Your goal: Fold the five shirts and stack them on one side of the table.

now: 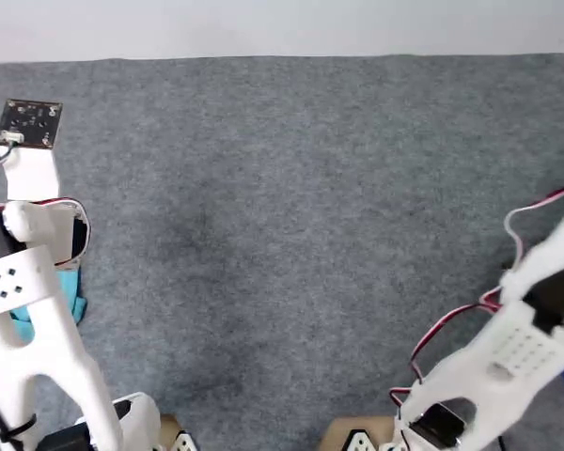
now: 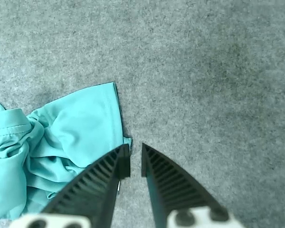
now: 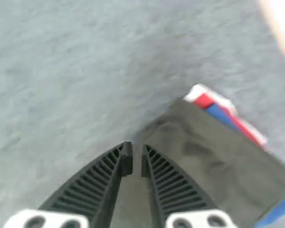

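Teal shirt [image 2: 61,142] crumpled beside left jaws, folded stack [image 3: 213,156] by right jaws, both nearly closed

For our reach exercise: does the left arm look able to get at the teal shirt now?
Probably yes: the teal shirt lies crumpled beside the left gripper, nothing between it and the jaws.

Soft, even light falls across the grey felt-covered table [image 1: 291,141], with faint darker patches left of centre and at the lower middle of the high view. The white plastic arms [image 1: 38,319] verge on glare. In the left wrist view, gentle shadows fill the creases of the crumpled teal shirt [image 2: 76,128]; the black ribbed fingers [image 2: 104,175] read dark. The right wrist view is blurred, the folded dark grey shirt [image 3: 213,161] soft-edged, with a pale patch [image 3: 280,23] blown out at upper right.
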Robot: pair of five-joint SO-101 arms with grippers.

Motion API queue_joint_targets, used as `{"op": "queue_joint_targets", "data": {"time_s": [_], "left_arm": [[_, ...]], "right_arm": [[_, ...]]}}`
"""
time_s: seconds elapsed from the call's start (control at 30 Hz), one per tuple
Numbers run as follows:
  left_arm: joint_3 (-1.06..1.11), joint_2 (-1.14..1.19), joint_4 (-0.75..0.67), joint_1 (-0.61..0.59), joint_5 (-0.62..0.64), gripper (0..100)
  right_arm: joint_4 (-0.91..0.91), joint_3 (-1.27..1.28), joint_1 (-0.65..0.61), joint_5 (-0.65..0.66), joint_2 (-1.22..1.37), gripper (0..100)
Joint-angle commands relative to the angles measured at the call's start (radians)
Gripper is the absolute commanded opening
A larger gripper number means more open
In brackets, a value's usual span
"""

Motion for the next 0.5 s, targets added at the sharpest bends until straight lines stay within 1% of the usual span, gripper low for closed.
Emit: {"op": "queue_joint_targets", "data": {"time_s": [0.0,0.1,0.23,0.3,0.4,0.47], "left_arm": [[-0.031,-0.037,0.028,0.002,-0.005,5],[-0.067,-0.037,0.038,-0.005,-0.009,5],[-0.081,-0.026,0.035,-0.115,-0.025,6],[-0.058,-0.026,0.038,-0.175,-0.106,8],[0.001,-0.026,0.038,-0.272,-0.233,14],[0.048,-0.025,0.0,-0.322,-0.295,18]], "right_arm": [[0.045,0.256,-0.096,-0.035,-0.254,4.6],[0.044,0.439,-0.162,-0.051,-0.38,4.6],[0.044,0.646,-0.213,-0.052,-0.503,4.6],[0.044,0.738,-0.214,-0.049,-0.549,4.6],[0.044,0.868,-0.209,-0.044,-0.605,4.6],[0.044,0.947,-0.209,-0.04,-0.638,4.6]]}}
